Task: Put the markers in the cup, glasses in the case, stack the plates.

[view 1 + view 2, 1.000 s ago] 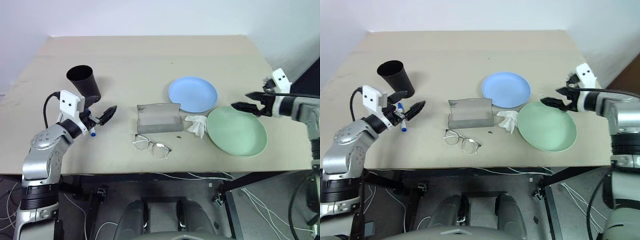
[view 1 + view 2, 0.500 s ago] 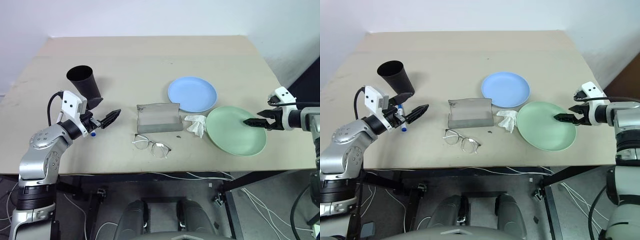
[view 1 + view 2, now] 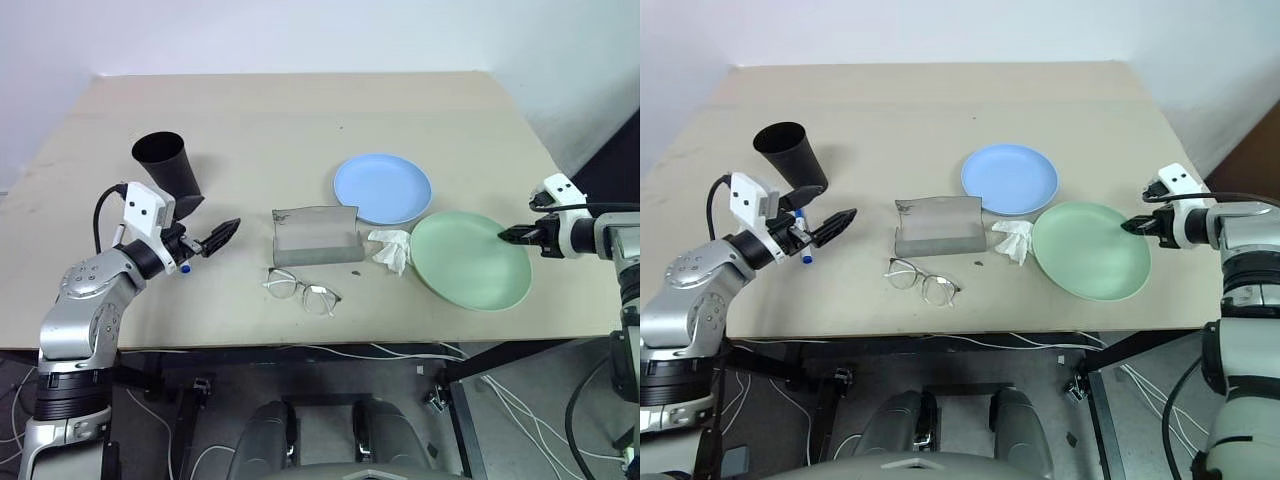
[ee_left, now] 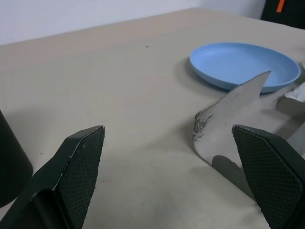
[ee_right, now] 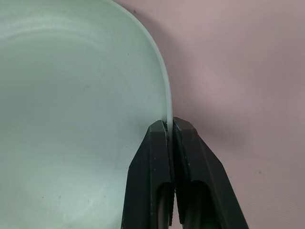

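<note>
The pale green plate lies at the table's right, and my right gripper is shut on its right rim. The pale blue plate lies just behind and left of it. The grey case sits open at mid-table with the glasses in front of it. The black cup stands at the left. My left gripper hovers open beside the cup, pointing toward the case. A blue-tipped marker peeks out from under the left hand; the rest of it is hidden.
A crumpled white tissue lies between the case and the green plate. The table's right edge runs close to the right hand. Bare tabletop stretches behind the objects.
My right gripper dropped from above the green plate's back edge to its right rim and shut on it. The left arm has stayed where it was.
</note>
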`<state>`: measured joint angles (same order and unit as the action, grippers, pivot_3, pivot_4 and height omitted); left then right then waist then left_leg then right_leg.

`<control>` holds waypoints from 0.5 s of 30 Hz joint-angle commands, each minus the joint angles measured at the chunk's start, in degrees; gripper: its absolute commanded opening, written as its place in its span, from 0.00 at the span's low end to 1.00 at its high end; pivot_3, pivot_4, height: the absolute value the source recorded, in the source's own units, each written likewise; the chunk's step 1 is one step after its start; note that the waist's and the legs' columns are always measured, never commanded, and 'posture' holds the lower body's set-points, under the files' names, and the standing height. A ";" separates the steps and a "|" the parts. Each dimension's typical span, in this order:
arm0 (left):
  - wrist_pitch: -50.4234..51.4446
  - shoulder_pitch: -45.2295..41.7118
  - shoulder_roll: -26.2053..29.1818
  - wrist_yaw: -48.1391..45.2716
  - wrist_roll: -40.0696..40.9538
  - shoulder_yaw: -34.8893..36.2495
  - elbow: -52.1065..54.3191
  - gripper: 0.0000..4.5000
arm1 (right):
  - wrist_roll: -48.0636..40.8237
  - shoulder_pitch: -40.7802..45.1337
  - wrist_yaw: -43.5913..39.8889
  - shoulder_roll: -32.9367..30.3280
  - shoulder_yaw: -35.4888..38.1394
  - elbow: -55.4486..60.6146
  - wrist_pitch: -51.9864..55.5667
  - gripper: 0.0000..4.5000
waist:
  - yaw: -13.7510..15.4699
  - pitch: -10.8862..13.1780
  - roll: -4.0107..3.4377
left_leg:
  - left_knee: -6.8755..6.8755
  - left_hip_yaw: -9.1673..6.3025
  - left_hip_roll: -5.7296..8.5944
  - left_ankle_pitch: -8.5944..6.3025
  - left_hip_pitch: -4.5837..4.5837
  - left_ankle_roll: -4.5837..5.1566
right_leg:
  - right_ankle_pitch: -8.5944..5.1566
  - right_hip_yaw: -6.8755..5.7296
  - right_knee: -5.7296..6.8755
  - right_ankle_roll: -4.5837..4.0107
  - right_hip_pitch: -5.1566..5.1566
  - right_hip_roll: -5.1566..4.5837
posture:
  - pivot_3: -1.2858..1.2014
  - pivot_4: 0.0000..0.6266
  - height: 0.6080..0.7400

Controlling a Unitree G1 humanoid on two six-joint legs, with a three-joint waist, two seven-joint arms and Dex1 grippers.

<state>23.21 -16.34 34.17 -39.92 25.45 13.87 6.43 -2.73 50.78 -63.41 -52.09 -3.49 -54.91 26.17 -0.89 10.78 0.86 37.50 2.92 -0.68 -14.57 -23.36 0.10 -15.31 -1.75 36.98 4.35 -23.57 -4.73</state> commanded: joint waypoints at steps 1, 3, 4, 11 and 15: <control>-1.58 -1.09 0.21 0.18 -0.37 0.11 0.91 1.00 | 1.10 0.88 -3.29 -2.01 -0.46 1.52 0.55 0.00 | 0.05 0.00 0.00 | 0.02 0.00 0.00 0.00 0.00 0.00 | 0.00 0.00 0.01 0.00 0.00 0.00 | 0.52 0.24 1.00; -1.66 -1.42 0.14 0.16 -0.21 0.21 0.62 1.00 | 0.71 1.64 -5.28 -3.29 -0.05 3.16 1.41 0.00 | 0.06 0.00 0.00 | 0.02 0.00 -0.01 0.00 0.00 0.00 | 0.00 0.00 0.00 0.00 0.00 -0.01 | 0.52 0.24 1.00; -1.68 -1.46 0.16 0.11 -0.14 0.29 0.55 1.00 | -0.23 2.40 -7.27 -4.26 0.54 4.80 2.66 0.00 | 0.05 0.03 -0.05 | 0.02 0.00 -0.01 0.00 -0.01 0.00 | 0.00 0.00 0.00 0.00 0.00 -0.01 | 0.52 0.24 1.00; -2.18 -1.74 -0.04 0.31 -0.15 0.52 0.22 1.00 | -5.89 8.09 -16.39 -6.59 3.96 8.98 8.89 0.00 | 0.10 0.04 -0.09 | -0.04 0.00 -0.05 0.00 -0.03 0.00 | 0.00 0.02 -0.01 0.00 -0.08 -0.06 | 0.52 0.24 1.00; -2.42 -1.56 -0.17 0.58 -0.12 0.66 0.28 1.00 | -7.68 14.90 -12.96 -3.26 6.35 4.07 9.94 0.00 | -0.08 0.05 -0.09 | -0.03 0.02 -0.04 -0.01 -0.03 -0.01 | 0.00 0.03 -0.02 -0.01 -0.08 -0.13 | 0.52 0.24 1.00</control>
<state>21.96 -17.22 33.69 -39.47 25.24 13.76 5.65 -8.58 62.00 -78.08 -55.85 -0.08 -49.57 35.74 -0.97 10.83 0.78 37.46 2.97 -0.72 -14.57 -23.39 0.09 -15.30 -1.71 36.97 4.32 -23.66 -4.88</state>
